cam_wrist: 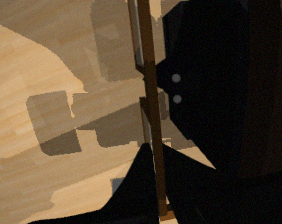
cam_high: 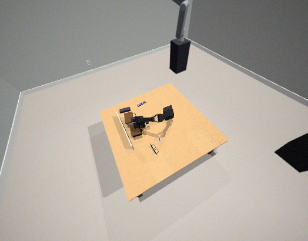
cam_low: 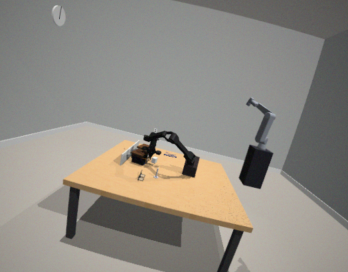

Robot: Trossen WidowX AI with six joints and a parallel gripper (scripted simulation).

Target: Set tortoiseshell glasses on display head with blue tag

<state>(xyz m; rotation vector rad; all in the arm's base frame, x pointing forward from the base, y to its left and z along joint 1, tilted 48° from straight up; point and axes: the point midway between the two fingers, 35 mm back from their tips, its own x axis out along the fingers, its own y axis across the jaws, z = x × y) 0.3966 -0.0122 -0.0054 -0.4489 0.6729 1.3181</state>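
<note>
From here I see the gripper pinching the tortoiseshell glasses; seen from above, another pair lies toward its five o'clock.
</note>
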